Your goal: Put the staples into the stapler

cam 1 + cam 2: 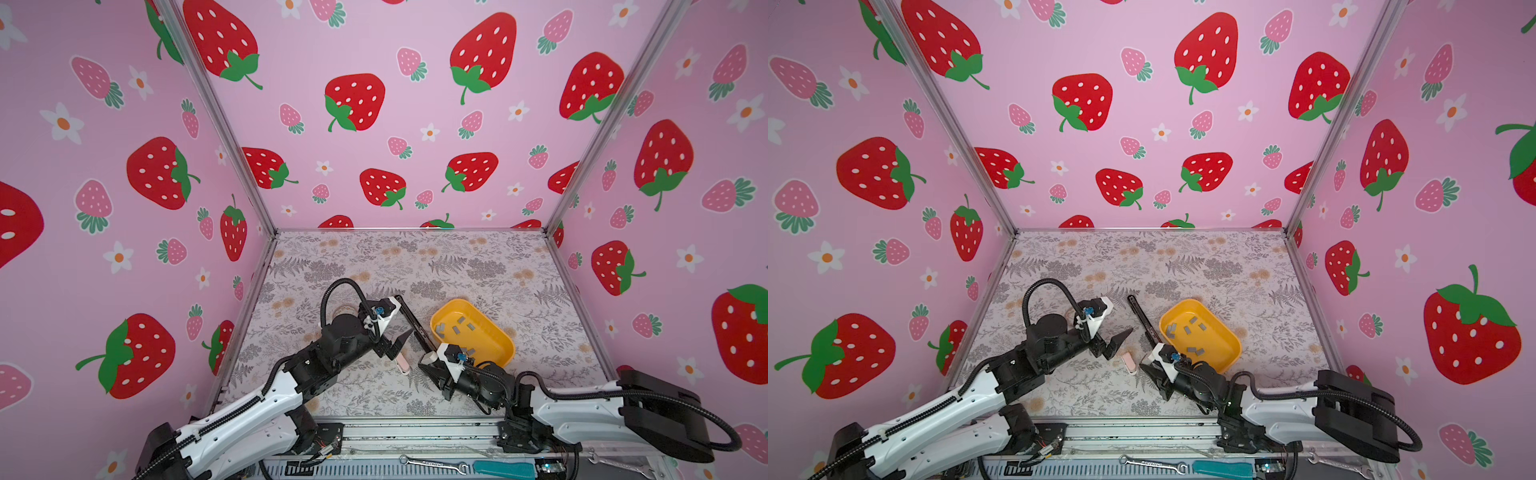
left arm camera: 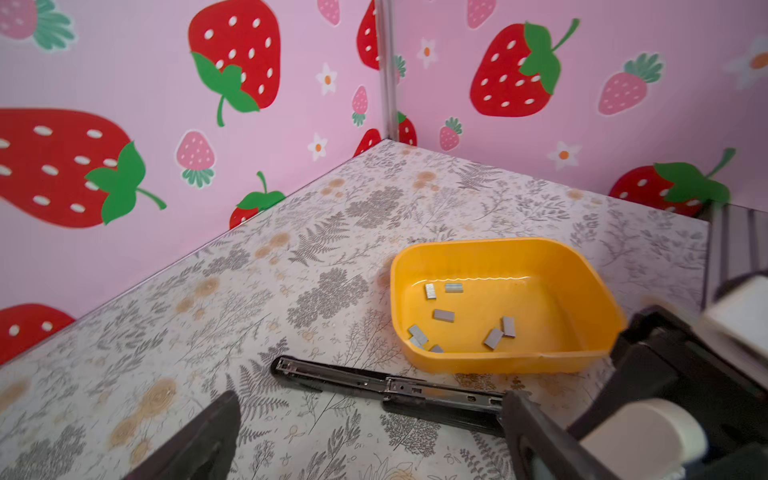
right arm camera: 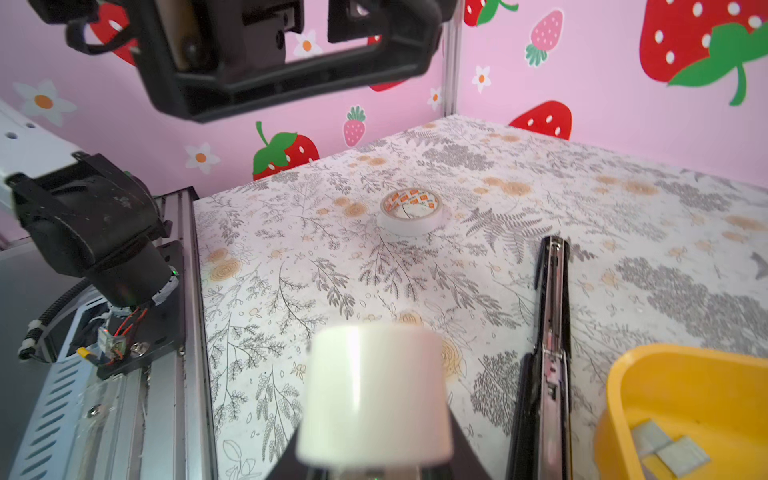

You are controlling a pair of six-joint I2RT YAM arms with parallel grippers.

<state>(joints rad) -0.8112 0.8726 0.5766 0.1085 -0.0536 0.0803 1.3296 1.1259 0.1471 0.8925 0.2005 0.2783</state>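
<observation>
The stapler (image 1: 415, 322) lies open beside the tray (image 1: 457, 302), whose staples (image 1: 455, 330) await picking. The left gripper (image 1: 401, 345), jaws released, should likely reach there; the right gripper (image 1: 427, 360) grasps a white cylinder (image 3: 374, 390).

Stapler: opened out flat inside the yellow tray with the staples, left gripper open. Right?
Not quite. The stapler lies opened out flat on the table, beside the yellow tray, not inside it; the left wrist view shows this. The staples are in the tray, and the left gripper is open.
</observation>
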